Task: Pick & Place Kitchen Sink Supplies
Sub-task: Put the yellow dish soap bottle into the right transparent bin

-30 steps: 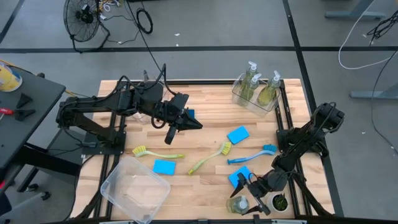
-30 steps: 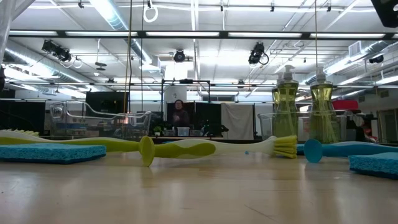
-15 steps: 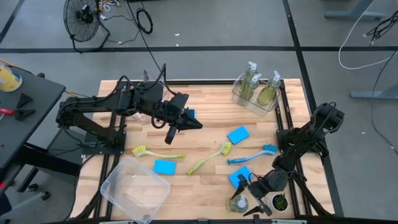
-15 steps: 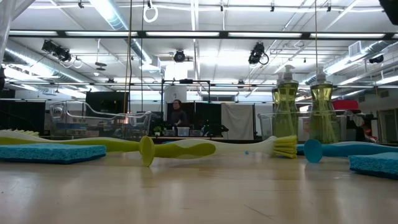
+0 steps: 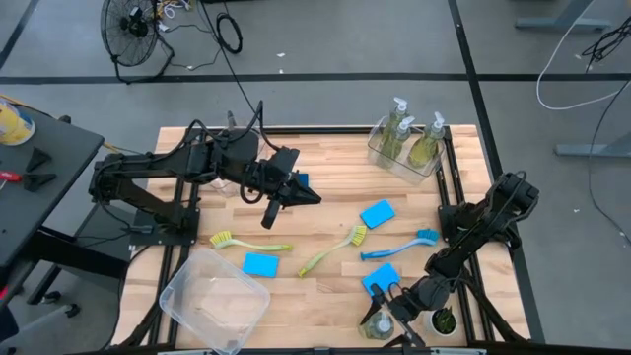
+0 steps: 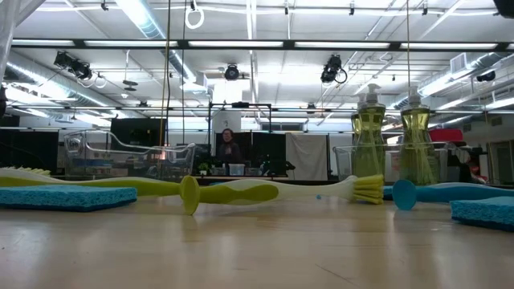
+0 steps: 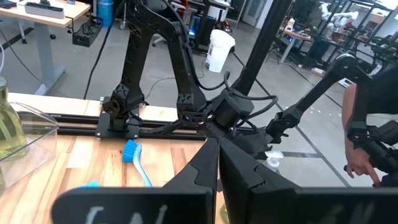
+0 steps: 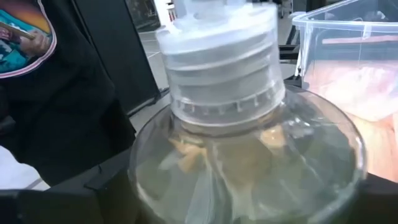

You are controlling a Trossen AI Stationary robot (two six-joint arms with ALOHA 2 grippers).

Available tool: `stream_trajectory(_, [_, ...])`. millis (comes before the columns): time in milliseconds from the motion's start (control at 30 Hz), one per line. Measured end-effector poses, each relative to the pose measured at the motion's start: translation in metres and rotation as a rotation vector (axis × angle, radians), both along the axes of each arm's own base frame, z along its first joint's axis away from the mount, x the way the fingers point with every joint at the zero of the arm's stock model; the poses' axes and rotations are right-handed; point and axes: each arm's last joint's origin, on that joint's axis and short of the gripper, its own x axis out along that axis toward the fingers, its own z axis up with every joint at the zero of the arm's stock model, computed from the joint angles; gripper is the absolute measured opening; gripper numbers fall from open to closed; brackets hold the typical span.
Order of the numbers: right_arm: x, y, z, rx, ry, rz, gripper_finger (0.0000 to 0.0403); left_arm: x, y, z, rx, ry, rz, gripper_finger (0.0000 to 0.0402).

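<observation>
Lining up on the soap bottle at the table's near edge

We bring our right gripper point(image 5: 380, 318) in with its jaws spread wide, the pump bottle of yellow-green soap point(image 8: 242, 155) sitting directly ahead of them, so closing should catch its body below the white collar. Our left gripper point(image 5: 306, 197) waits far off, fingers pressed together and empty, above the table's far side.
</observation>
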Motion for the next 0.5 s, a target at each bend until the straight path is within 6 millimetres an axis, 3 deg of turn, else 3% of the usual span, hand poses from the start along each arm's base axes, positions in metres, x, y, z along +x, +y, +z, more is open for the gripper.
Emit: stream_trajectory(500, [0.0022,-0.0024,-0.0023,-0.039,0.005,-0.059,0.0223,0.0,0.0002,-0.0001,0.002,0.0,0.007,0.0019])
